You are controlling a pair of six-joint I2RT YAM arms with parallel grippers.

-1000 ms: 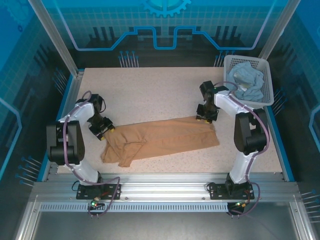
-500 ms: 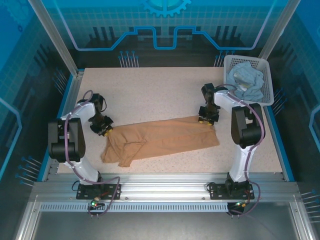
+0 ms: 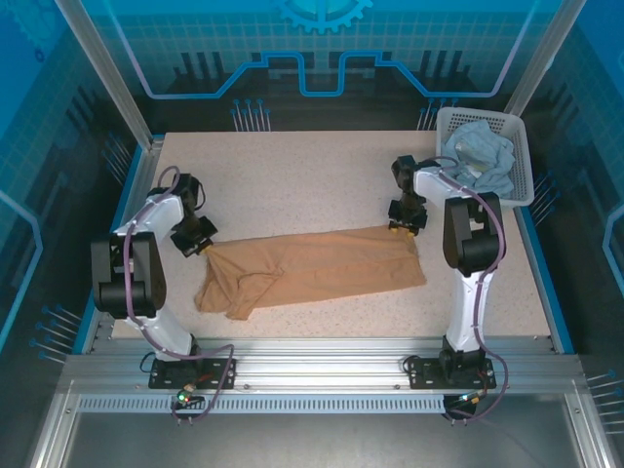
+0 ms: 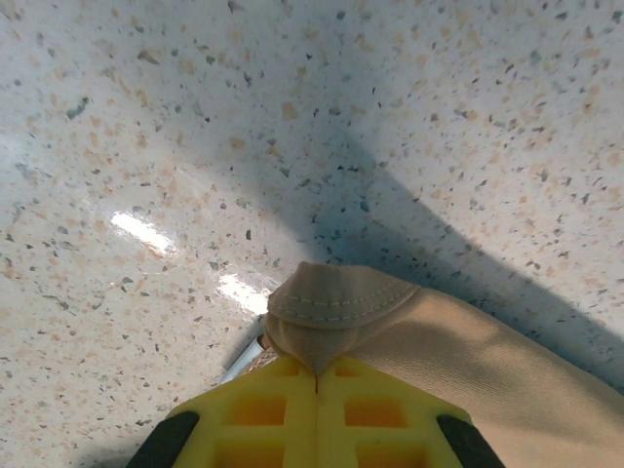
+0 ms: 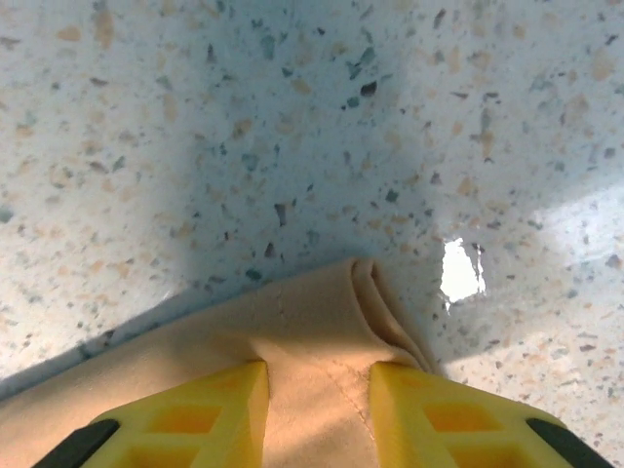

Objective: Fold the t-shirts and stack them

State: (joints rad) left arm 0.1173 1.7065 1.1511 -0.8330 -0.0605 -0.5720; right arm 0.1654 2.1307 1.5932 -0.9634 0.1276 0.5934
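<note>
The tan t-shirt (image 3: 322, 268) lay stretched into a long, roughly rectangular band across the near half of the table (image 3: 292, 175), its cloth smooth and matte along the middle, rumpled into soft overlapping folds at its left end; the tabletop was a hard, pale, speckled surface with glossy highlights (image 4: 195, 146).

At the shirt's upper left corner the left gripper (image 3: 202, 249) was pinched tight on the cloth; in the left wrist view its yellow lattice-moulded pads (image 4: 263, 409) met along a thin seam at the left gripper (image 4: 317, 375), and a rounded tab of the tan t-shirt (image 4: 336, 307), a doubled hem with two rows of pale stitching, bulged out just beyond them, lifted a little above the table.

At the upper right corner the right gripper (image 3: 403, 229) was partly open around the shirt; in the right wrist view the right gripper (image 5: 317, 390) had its yellow fingers (image 5: 205, 409) standing apart with a thick gather of the tan t-shirt (image 5: 312, 322) between them, the fabric puckered and its edge rolled into narrow ridges against the table.

The pale blue t-shirt (image 3: 483, 156) sat crumpled in a heap inside the white plastic lattice basket (image 3: 444, 122) at the far right corner, well apart from the tan one.
</note>
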